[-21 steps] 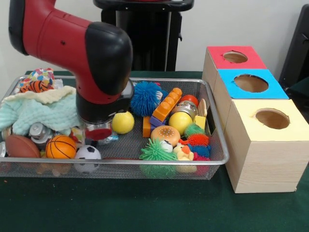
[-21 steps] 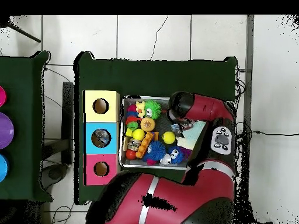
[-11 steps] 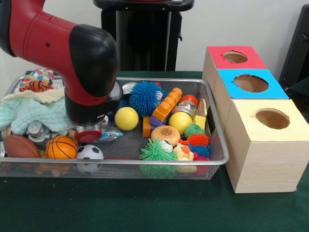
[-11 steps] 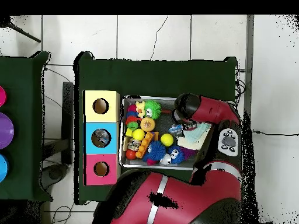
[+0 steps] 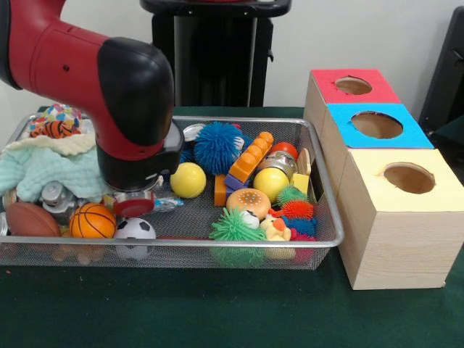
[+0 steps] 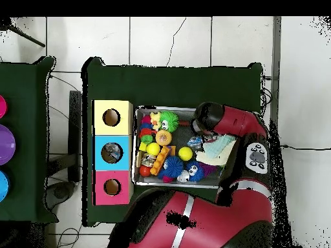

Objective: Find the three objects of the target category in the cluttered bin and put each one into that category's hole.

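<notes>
Gripper low at bin left end; grip state unclear. Blue box maybe holds sth; rest pending.

White tiled floor, pale wall

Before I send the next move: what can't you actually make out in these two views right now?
- Tool: in the front view it shows below the arm's black wrist, ordered shut; holding something or not, unknown. In the overhead view the arm hides it.
- Blue box: something lies inside its hole, too small to identify.
- Mint cloth: whatever lies under it is hidden in both views.
- Target category: no view shows it.
</notes>
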Available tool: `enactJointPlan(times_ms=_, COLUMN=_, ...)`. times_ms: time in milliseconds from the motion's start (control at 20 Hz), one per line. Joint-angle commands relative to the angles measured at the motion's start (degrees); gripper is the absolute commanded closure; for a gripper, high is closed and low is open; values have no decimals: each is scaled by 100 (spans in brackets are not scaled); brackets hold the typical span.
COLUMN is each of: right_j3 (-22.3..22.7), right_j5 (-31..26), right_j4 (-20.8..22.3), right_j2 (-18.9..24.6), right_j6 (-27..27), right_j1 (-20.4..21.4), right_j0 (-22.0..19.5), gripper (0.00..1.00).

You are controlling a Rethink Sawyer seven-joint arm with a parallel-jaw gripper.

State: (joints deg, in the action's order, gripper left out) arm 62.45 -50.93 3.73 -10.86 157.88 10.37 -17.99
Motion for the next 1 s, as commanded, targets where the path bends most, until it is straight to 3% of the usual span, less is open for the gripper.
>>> enactJointPlan(times_ms=50, right_j3=354, right_j5=-84, right_j4=44, right_j2=794, right_j6=-1035, right_j1=300, right_j0=-188, gripper=100)
enactJointPlan(times_ms=350, right_j3=315, right_j5=-378, right_j4=56, right_j2=826, right_j6=-1055, right_j1=521, right_j0=-197, gripper=100)
enactJointPlan(times_ms=800, right_j3=285, right_j5=-604, right_j4=31, right_j2=890, right_j6=-1028, right_j1=511, right_j0=-297, gripper=100)
enactJointPlan(times_ms=850, right_j3=326, right_j5=-573, right_j4=-6, right_j2=925, right_j6=-1001, right_j1=524, right_j0=-321, gripper=0)
enactJointPlan(times_ms=1000, right_j3=486, right_j5=-877, right_j4=-264, right_j2=1062, right_j6=-770, right_j1=561, right_j0=-379, gripper=0)
